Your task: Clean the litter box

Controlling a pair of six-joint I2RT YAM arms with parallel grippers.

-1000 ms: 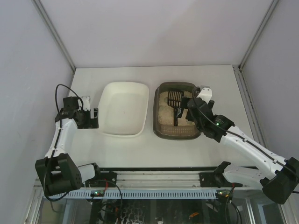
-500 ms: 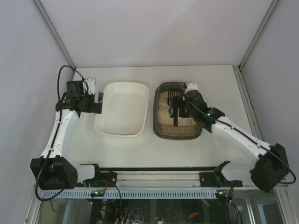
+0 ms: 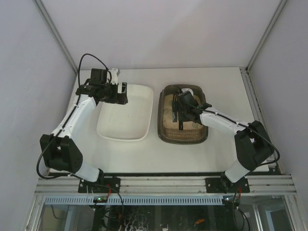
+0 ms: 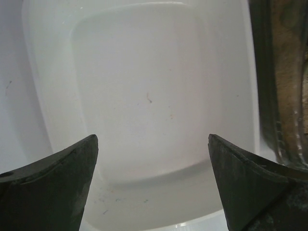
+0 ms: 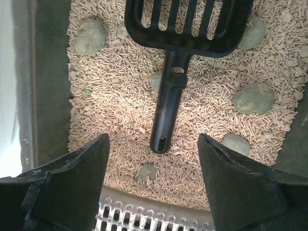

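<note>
The litter box (image 3: 162, 120) is a dark tray of beige pellet litter, right of centre on the table. A black slotted scoop (image 5: 169, 98) lies in the litter with its handle (image 3: 181, 124) toward the near side. Several grey-green clumps (image 5: 252, 97) sit among the pellets. My right gripper (image 5: 153, 139) hovers open over the handle's end, a finger on each side and apart from it. In the top view it (image 3: 181, 109) is over the box's middle. My left gripper (image 4: 152, 137) is open and holds nothing above the white tray (image 4: 144, 96), at the tray's far left corner (image 3: 122, 94).
The white tray (image 3: 126, 115) lies just left of the litter box (image 4: 284, 72), almost touching it. Grey enclosure walls close in the white table (image 3: 221, 82) on three sides. A metal rail (image 3: 159, 180) runs along the near edge.
My left arm swung from beside the white tray's left edge up and right to over its far corner. My right gripper moved left over the scoop handle.
</note>
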